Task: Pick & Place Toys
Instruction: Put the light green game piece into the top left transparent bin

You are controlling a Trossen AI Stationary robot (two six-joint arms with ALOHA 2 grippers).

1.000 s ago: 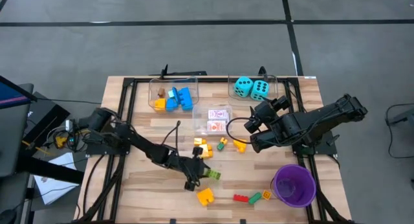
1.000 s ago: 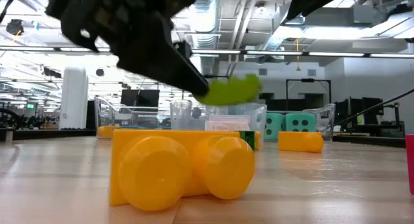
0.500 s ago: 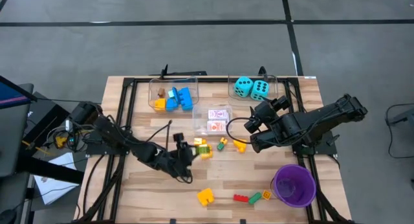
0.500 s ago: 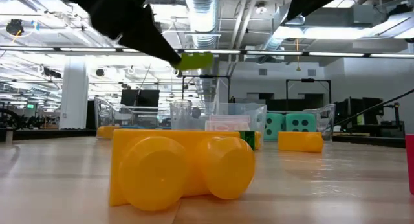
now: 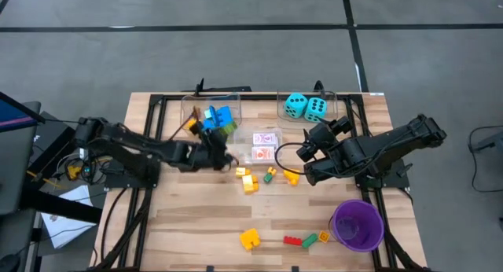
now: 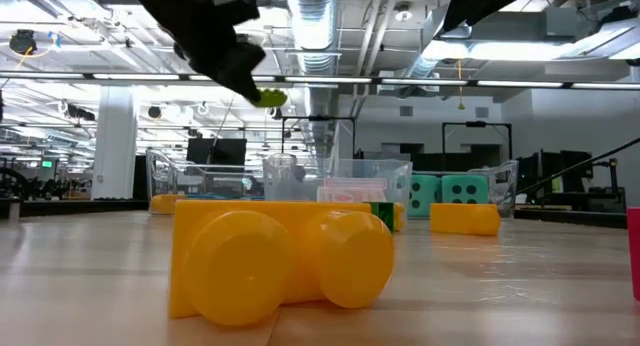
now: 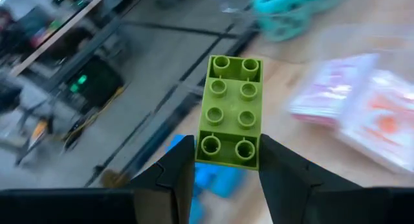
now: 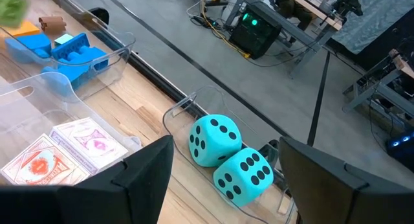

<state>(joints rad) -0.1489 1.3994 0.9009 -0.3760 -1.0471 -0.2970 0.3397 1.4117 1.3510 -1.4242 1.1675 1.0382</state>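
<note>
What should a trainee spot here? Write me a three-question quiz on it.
1. True or false: the left claw grips a lime-green brick.
2. The two turquoise dice lie: A) in the purple cup; B) in a clear bin; C) on bare wood.
3. Fill in: the right claw is ___ and holds nothing.

Key: 1 true; 2 B; 3 open.

Left tool (image 7: 226,160) raised, clamped shut; right tool (image 8: 223,175) apparently parted, arm idle.
</note>
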